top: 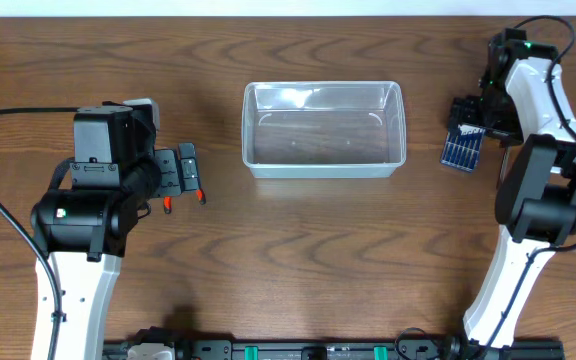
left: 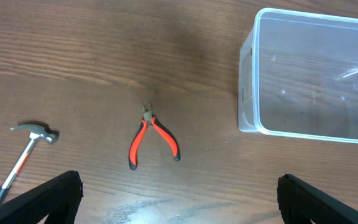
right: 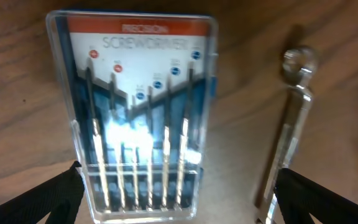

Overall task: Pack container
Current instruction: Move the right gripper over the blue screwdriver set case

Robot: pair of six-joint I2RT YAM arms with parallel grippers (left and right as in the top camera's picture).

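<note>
**Both pincers open over tools, container mid-tabletop**

The container (top: 324,168), a clear shallow bin with rounded corners and a thick rim, sat on the wooden tabletop (top: 298,260) between the two arms, toward the far edge. Its long side ran left to right in the overhead view.

The left pincer (left: 179,205) was released, its two dark fingers spread wide at the bottom corners of the left wrist view and gripping nothing. Between them, farther out on the wood, lay a pair of red-handled pliers (left: 153,135), nose pointing away and handles splayed. A hammer (left: 27,155) lay well apart from the pliers on their left. Its metal head was up and its handle ran down toward the left finger. The container stood near the pliers on the other side, without touching them.

The right pincer (right: 182,205) was likewise released, with its fingers wide apart. Between them in the right wrist view lay a clear case of precision screwdrivers (right: 138,112), flat on the tabletop, to the right of the container. Just beside the case lay a shiny metal tool (right: 288,124), too blurred to name.
</note>
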